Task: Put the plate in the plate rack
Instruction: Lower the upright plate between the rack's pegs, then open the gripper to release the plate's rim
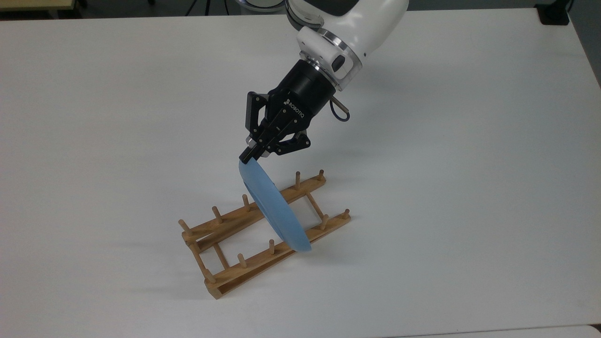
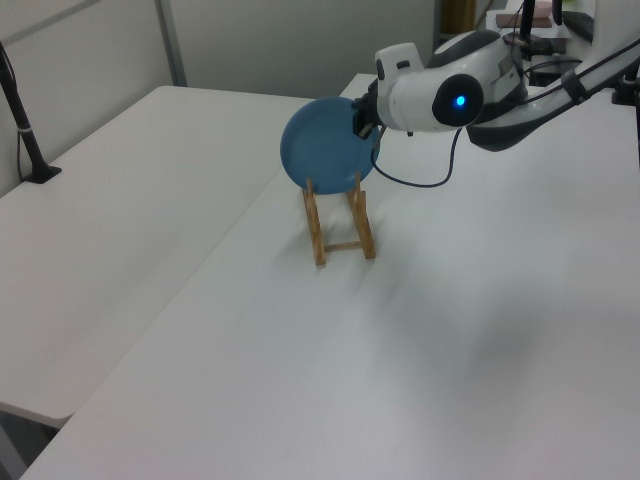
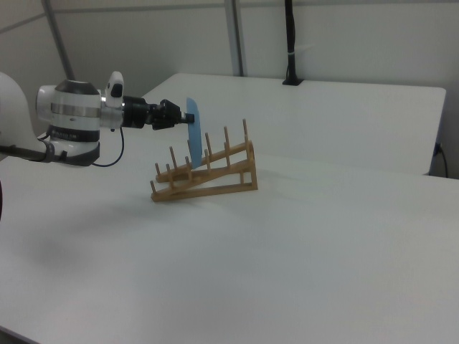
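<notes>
lab, white tables (image 2: 150, 250), robot arm (image 2: 440, 95), partition walls (image 3: 344, 43)

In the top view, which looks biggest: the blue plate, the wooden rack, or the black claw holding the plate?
1. Plate rack, the longest span.
2 and 3. The end effector and the plate look alike; the plate is seen nearly edge-on and the end effector may be nearer the camera, so no ranking.
</notes>
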You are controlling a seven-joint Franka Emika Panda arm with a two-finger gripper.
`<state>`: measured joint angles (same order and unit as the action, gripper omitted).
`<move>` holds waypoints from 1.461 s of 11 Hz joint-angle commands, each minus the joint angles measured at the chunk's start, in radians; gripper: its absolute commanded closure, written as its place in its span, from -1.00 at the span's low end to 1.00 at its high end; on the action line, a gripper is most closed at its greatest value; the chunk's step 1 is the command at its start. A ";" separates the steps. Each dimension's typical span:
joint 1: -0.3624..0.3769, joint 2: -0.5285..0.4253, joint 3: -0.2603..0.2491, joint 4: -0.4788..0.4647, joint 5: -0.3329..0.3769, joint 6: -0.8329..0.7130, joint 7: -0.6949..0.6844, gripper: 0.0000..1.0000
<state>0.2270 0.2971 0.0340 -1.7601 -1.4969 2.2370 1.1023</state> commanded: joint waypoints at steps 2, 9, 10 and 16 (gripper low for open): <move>0.009 0.004 -0.008 -0.006 -0.017 -0.022 0.108 0.09; 0.000 -0.051 -0.006 0.050 0.157 -0.011 0.111 -1.00; 0.002 -0.077 -0.005 0.054 0.244 -0.013 0.097 -1.00; -0.135 -0.298 -0.005 0.053 1.192 -0.139 -0.276 -1.00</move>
<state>0.1565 0.0948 0.0260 -1.6815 -0.6155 2.2046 0.9856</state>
